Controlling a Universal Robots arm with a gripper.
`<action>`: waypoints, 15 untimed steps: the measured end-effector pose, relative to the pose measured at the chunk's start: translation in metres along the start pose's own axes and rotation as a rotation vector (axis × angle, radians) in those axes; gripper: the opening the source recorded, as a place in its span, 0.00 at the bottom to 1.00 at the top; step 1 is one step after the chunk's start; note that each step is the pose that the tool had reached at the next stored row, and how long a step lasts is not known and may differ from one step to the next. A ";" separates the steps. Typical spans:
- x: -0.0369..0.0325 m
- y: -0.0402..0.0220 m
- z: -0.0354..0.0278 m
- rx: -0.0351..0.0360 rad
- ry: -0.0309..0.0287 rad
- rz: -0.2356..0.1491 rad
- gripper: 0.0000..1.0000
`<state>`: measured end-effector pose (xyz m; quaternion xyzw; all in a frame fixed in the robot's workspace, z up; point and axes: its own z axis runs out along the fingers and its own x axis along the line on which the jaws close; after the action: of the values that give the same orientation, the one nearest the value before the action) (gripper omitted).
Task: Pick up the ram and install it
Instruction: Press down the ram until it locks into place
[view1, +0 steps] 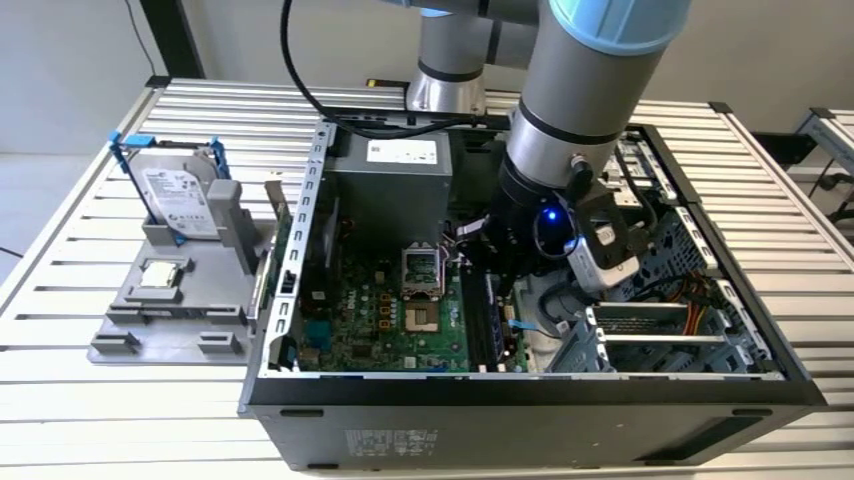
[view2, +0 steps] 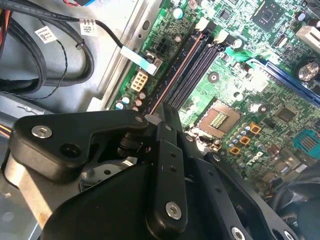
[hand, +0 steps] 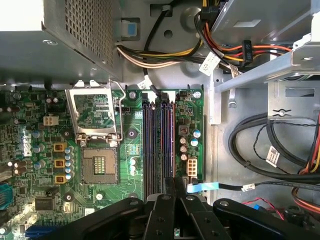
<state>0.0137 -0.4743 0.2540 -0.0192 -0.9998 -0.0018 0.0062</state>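
The ram is a thin dark stick seen edge-on, lying along the memory slots of the green motherboard inside the open computer case. My gripper reaches down into the case and is shut on the ram's middle, its black fingers pressed together over the slots. In the first wrist view the ram stands in the slot at the outer side of the row. In the exterior view the gripper sits low over the board, with the arm covering much of it.
The CPU socket lies beside the slots, its metal frame flipped open. Cable bundles and a drive cage crowd the other side. A hard drive in a blue frame and a green card stand on a grey fixture outside the case.
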 end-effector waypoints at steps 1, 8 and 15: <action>0.0000 0.0000 0.0000 0.0001 0.0000 0.000 0.00; 0.0000 0.0000 0.0000 0.0014 0.0005 -0.113 0.00; 0.0000 0.0003 0.0000 0.0031 0.0009 -0.245 0.00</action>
<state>0.0137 -0.4740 0.2540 0.1031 -0.9946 -0.0010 0.0064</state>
